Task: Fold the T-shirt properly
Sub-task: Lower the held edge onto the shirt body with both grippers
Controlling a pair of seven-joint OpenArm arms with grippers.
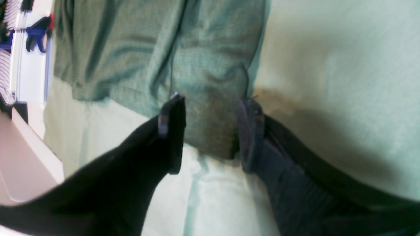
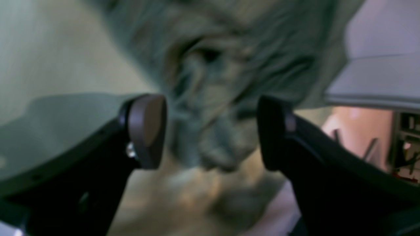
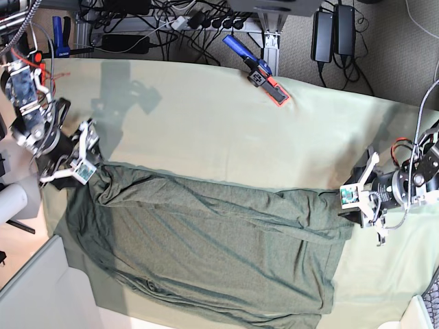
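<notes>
Both end effectors, left (image 1: 210, 131) and right (image 2: 210, 131), gape around corners of the dark olive knit T-shirt (image 3: 212, 247) sprawled on the pale-green counter (image 3: 206, 116), so unclamped cloth could slump crooked

The dark olive T-shirt (image 3: 212, 253) lies wrinkled and spread across the table's near half, partly folded.

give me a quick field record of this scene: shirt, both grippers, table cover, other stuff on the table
shirt: dark olive T-shirt, wrinkled, spread wide across the table
left gripper: jaws apart, shirt edge between them
right gripper: jaws wide apart, bunched shirt cloth between them, view blurred
table cover: pale mint-green cloth
other: blue and orange clamp at the far edge
</notes>
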